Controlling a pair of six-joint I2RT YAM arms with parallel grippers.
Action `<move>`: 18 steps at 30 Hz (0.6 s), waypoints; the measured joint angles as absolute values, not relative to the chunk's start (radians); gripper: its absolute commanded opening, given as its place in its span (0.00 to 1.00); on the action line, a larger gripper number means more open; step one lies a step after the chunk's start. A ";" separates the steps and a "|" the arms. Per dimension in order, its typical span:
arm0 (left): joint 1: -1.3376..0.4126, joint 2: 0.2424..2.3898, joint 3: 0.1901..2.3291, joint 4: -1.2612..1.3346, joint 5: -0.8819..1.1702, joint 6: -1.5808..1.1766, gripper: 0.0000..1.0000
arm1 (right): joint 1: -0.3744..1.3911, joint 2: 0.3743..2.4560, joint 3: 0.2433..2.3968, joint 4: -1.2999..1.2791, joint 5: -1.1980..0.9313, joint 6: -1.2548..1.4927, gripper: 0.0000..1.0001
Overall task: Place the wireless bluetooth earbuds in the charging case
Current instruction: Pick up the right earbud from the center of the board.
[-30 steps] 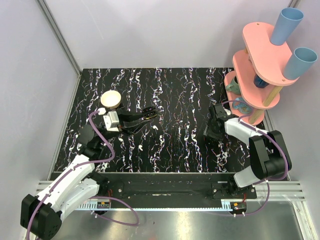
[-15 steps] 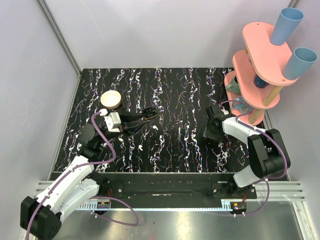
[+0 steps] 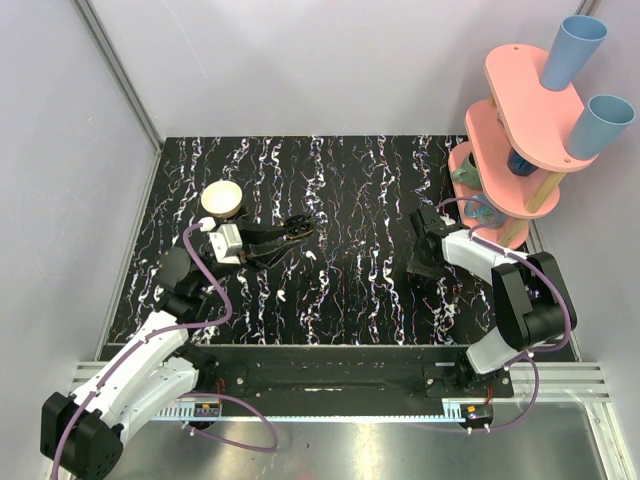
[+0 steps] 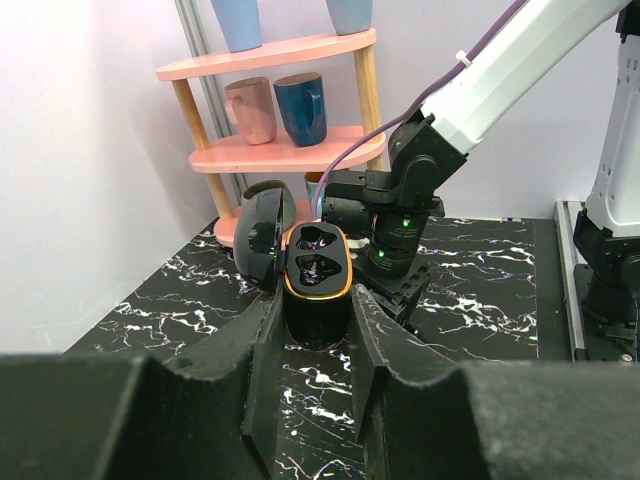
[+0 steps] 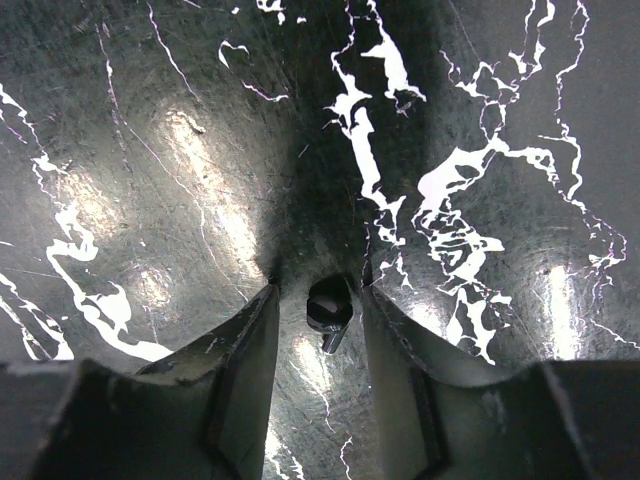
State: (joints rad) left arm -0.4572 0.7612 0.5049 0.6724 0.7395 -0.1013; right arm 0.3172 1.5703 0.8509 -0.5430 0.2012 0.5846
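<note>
My left gripper [image 4: 318,325] is shut on the charging case [image 4: 318,285], which here is black with a gold rim, not cream. It is held upright above the table with its lid [image 4: 262,238] swung open to the left and two empty cavities showing. In the top view the case [image 3: 299,226] is left of centre. My right gripper [image 5: 320,292] is open and points down at the table, its fingers on either side of a small glossy black earbud [image 5: 329,306] lying there, with gaps on both sides. In the top view the right gripper [image 3: 421,264] is right of centre.
A cream round puck [image 3: 221,198] lies at the back left. A pink tiered rack [image 3: 520,120] with blue cups and mugs stands at the back right, close behind the right arm. Grey walls bound the black marbled table [image 3: 350,180].
The right wrist has shifted very slightly over the same spot. The left arm and the case have not visibly moved.
</note>
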 measured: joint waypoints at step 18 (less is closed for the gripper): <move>-0.457 0.761 0.505 0.667 0.736 -0.102 0.00 | 0.320 1.570 0.850 -0.543 0.203 0.585 0.40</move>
